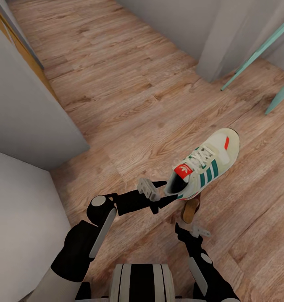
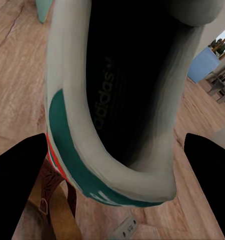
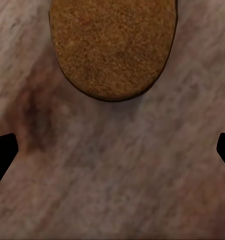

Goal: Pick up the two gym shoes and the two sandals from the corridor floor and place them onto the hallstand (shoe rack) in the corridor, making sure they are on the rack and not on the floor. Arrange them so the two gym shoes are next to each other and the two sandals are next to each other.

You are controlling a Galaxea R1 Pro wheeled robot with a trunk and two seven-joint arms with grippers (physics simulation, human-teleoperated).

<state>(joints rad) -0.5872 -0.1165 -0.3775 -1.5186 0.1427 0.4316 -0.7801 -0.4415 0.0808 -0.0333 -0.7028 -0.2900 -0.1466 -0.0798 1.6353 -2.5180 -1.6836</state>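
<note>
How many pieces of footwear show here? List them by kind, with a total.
Gym shoes: 1, the gym shoe at the left gripper.
Sandals: 1, the sandal, partly hidden under that shoe, on the floor ahead of the right gripper.
Total: 2

Matt wood-grain planks with knots and darker streaks on the corridor floor (image 1: 129,105). Smooth cream leather-like upper with matt green stripes on the gym shoe (image 1: 209,165) just ahead of the left claw (image 1: 169,193); woven white laces, glossy red tongue patch, dark cloth-like lining with faint printed lettering inside. Grainy, suede-like tan footbed on the sandal (image 3: 112,45) ahead of the right claw (image 3: 112,155). Matt black claw fingers (image 2: 17,185).
</note>
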